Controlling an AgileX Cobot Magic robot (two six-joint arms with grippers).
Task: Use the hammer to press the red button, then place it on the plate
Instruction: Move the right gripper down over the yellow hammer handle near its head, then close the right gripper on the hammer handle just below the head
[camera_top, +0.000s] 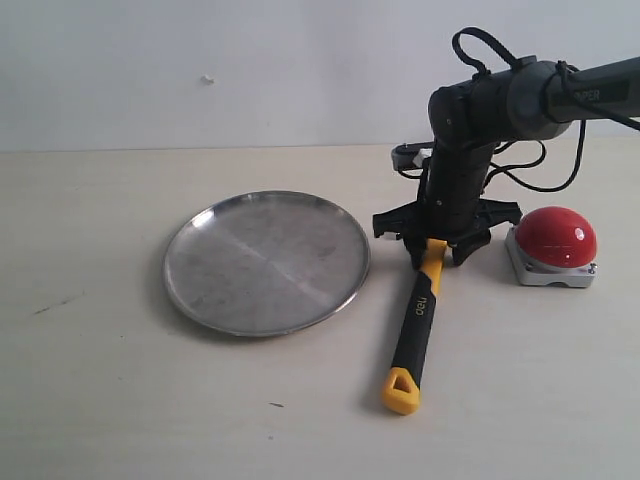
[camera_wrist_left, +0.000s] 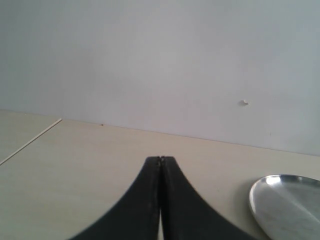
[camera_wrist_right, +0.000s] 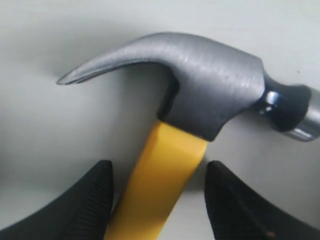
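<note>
The hammer (camera_top: 415, 322) lies on the table between the plate and the red button, its yellow-and-black handle pointing toward the front edge. My right gripper (camera_top: 437, 252) is down over its neck, open, one finger on each side of the yellow handle (camera_wrist_right: 160, 185) just below the dark head (camera_wrist_right: 210, 87). The fingers (camera_wrist_right: 95, 200) are close to the handle, not closed on it. The red button (camera_top: 555, 238) sits just right of that gripper. The silver plate (camera_top: 266, 261) lies to the left. My left gripper (camera_wrist_left: 160, 161) is shut with nothing in it, out of the exterior view.
The right arm (camera_top: 520, 100) reaches in from the upper right, with cables trailing behind it. A pale wall runs along the table's far edge. The plate's rim (camera_wrist_left: 257, 200) shows beside the left gripper. Bare tabletop lies in front of the plate and hammer.
</note>
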